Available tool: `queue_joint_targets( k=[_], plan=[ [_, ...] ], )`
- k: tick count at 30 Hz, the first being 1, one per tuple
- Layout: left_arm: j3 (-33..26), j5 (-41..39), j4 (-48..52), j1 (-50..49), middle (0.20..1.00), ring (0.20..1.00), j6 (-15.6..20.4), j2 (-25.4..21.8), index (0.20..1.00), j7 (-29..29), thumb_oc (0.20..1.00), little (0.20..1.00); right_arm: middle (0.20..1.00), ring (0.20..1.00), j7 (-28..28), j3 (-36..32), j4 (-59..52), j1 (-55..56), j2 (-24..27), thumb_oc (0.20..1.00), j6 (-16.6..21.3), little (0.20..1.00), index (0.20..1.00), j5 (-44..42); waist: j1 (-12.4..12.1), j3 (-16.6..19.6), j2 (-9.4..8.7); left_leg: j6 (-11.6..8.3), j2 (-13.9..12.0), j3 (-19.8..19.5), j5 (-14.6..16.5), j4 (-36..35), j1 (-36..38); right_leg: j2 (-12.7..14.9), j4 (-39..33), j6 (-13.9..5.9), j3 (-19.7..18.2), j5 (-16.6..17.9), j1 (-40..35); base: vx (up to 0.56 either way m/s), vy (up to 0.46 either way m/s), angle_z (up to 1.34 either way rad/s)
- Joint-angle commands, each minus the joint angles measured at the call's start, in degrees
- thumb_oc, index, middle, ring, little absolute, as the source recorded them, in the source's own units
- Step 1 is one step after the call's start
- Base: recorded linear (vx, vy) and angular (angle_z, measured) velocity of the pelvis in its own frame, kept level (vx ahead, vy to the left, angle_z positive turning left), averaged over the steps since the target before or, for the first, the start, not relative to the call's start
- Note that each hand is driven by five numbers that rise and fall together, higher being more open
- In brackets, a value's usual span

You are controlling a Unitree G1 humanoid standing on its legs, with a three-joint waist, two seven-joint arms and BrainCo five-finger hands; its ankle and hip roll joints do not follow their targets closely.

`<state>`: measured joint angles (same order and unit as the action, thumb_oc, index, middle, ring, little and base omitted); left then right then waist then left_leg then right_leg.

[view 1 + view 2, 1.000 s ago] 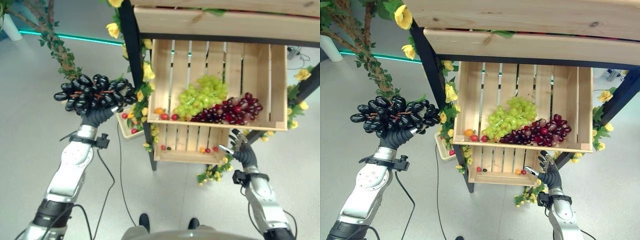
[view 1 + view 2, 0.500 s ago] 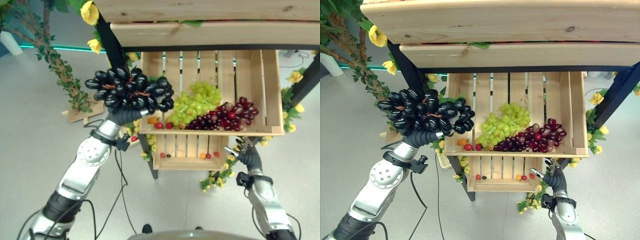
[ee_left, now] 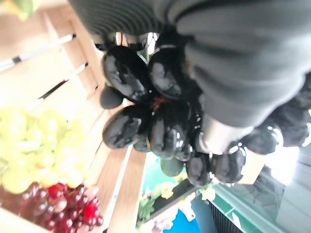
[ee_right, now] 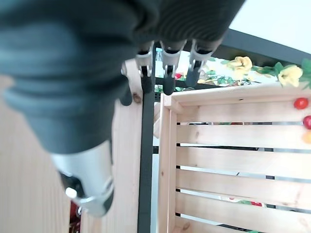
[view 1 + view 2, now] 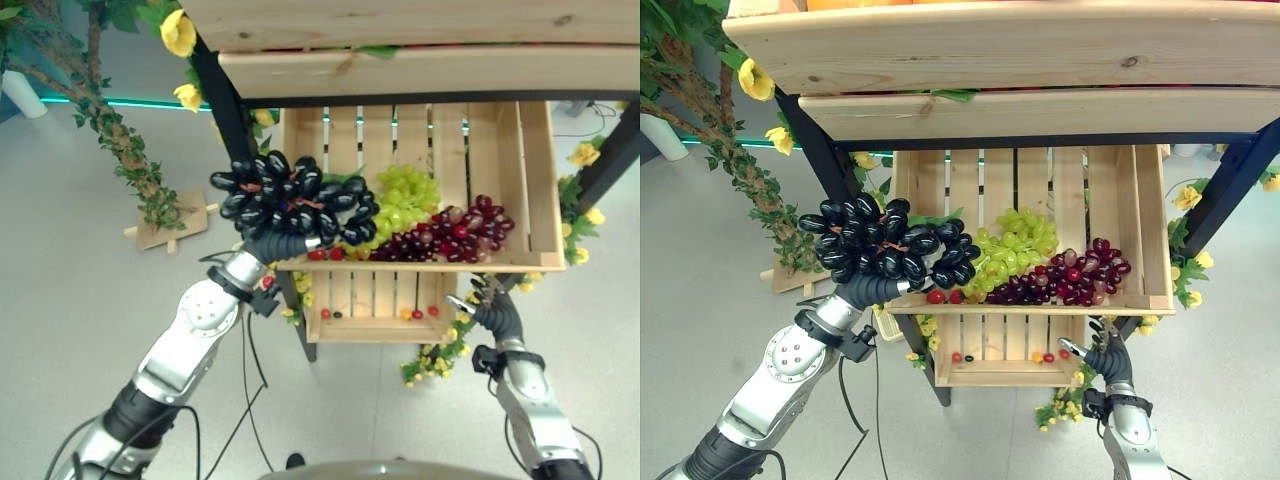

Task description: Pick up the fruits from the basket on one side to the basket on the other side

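Note:
A bunch of black grapes hangs over the left end of the upper wooden crate, with my left hand shut on it from below. The left wrist view shows the same black grapes up close, held against the hand's dark cover. Inside the crate lie green grapes and red grapes, with small red and orange fruits at the front left. My right hand stays low under the crate's front right corner, fingers relaxed and holding nothing.
A lower crate under the upper one holds a few small fruits. A wooden shelf overhangs the crate. Black stand posts carry yellow flowers. A leafy vine stands at the left over grey floor.
My left hand carried the black grapes rightwards from open floor by the vine to the crate's left end. The camera shifted too. The right hand stayed put.

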<state>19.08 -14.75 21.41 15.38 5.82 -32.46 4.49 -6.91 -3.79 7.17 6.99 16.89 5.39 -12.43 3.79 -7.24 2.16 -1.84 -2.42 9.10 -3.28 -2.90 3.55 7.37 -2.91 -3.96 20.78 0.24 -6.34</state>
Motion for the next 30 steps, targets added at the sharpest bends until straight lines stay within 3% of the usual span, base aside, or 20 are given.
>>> queue_joint_targets(
  k=[1,15,26,30],
  plan=[
    [-0.37,1.70,-3.98,10.54,0.200,0.200,2.10,-0.12,0.200,-1.17,0.200,0.200,1.000,1.000,-0.95,-1.41,-3.86,-2.69,2.91,1.000,2.38,1.000,1.000,0.88,1.00,1.40,-0.73,-1.89,-1.15,0.73,4.84,2.07,0.39,2.33,0.15,-4.50,-0.74,-1.77,-0.16,0.00,0.000,0.00],
    [7.64,13.56,-15.30,25.35,0.200,0.200,1.22,-2.62,0.200,-1.15,0.200,0.200,1.000,1.000,-2.97,-2.60,-2.56,-0.97,3.28,1.000,2.59,1.000,1.000,1.22,4.18,1.03,1.88,-2.51,-1.22,1.98,4.16,1.51,1.08,2.02,-0.08,-4.49,-1.47,-2.09,-0.10,0.01,-0.011,-0.03],
    [10.05,12.58,-30.30,29.69,0.200,0.200,-1.23,-4.89,0.200,-0.01,0.200,0.200,1.000,1.000,-2.89,-3.29,-2.32,0.93,3.02,1.000,2.30,1.000,1.000,1.37,6.25,0.03,4.22,-3.18,-1.65,3.18,3.22,0.73,1.48,1.53,-0.77,-4.39,-2.21,-1.96,0.21,0.00,-0.015,-0.08],
    [12.14,15.49,-37.18,32.40,0.200,0.200,-3.04,-9.19,0.200,1.54,0.200,0.200,1.000,1.000,-2.29,-3.53,-2.06,1.92,3.25,1.000,2.38,1.000,1.000,1.29,6.99,-0.48,5.22,-3.54,-1.88,3.64,2.94,0.67,1.52,1.23,-0.88,-4.34,-2.65,-1.89,0.54,0.01,-0.020,-0.05]
  ],
)
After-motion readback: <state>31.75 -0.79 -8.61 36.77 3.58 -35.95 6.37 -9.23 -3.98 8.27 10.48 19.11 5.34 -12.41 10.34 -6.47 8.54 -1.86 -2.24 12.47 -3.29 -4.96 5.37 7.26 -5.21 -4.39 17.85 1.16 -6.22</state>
